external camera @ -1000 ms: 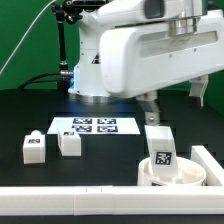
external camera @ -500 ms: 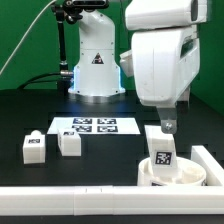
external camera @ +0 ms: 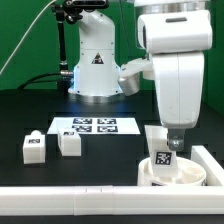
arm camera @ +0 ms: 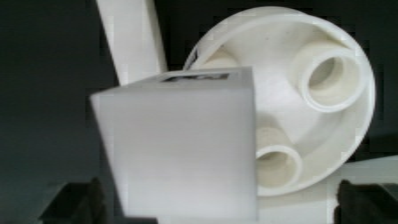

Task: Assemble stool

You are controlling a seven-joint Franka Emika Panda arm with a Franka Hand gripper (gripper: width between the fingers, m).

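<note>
The round white seat point(external camera: 172, 174) lies at the exterior view's right, near the front rail. One white tagged leg point(external camera: 160, 150) stands upright on it. Two more tagged legs point(external camera: 34, 148) point(external camera: 69, 143) lie on the table at the left. My gripper point(external camera: 171, 138) hangs straight down at the top of the upright leg. In the wrist view the leg point(arm camera: 178, 140) fills part of the space between my dark fingertips point(arm camera: 75, 200). The gripper point(arm camera: 222, 208) is open, with a gap showing on one side of the leg. The seat point(arm camera: 311, 100) shows behind it with its round holes.
The marker board point(external camera: 93, 126) lies flat at the middle back. A long white border rail point(external camera: 90, 205) runs along the front, with a section point(external camera: 206, 158) to the right of the seat; it also shows in the wrist view point(arm camera: 134, 40). The robot base point(external camera: 95, 70) stands behind.
The arm has come down a little, bringing the gripper from just above the upright leg to its top. The parts have not moved.
</note>
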